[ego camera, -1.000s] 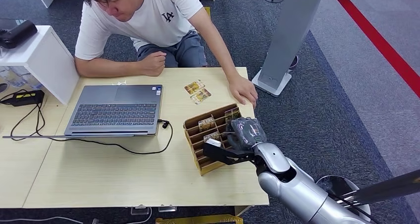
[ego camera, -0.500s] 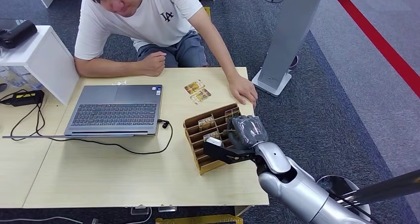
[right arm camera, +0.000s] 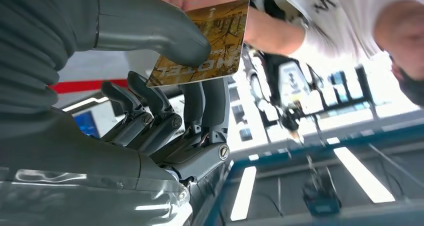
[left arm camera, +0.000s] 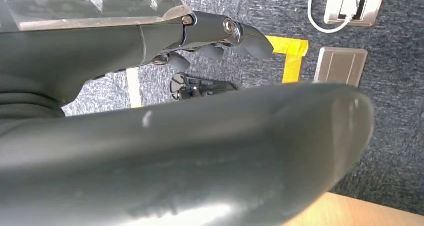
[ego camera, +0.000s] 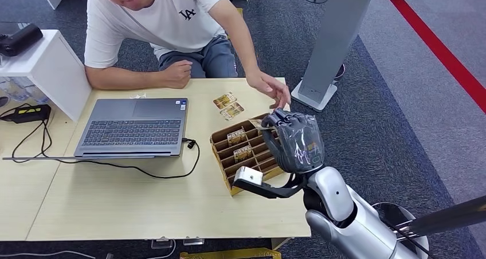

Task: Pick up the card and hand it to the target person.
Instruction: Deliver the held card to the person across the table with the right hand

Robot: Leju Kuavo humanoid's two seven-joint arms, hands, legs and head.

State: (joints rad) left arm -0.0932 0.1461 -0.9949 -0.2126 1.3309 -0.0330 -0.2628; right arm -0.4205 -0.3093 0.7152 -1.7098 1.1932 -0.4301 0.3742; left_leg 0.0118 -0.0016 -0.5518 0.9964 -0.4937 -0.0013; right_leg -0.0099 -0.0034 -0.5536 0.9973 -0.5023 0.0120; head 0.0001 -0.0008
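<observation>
One hotel card [right arm camera: 207, 46] (gold-brown) sits pinched in the right hand [ego camera: 295, 140], raised above the wooden card rack [ego camera: 243, 156] near the person's hand [ego camera: 269, 87]; left hand [left arm camera: 220, 36] holds nothing, fingers open.

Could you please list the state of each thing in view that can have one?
Right hand: raised above the organizer, pinching the card.
Card: held between thumb and fingers, lifted clear.
Left hand: holds nothing, fingers open.
Card organizer: on the table, cards in some slots.
Laptop: open, cable plugged in.
Person's hand: open, reaching toward the card.
</observation>
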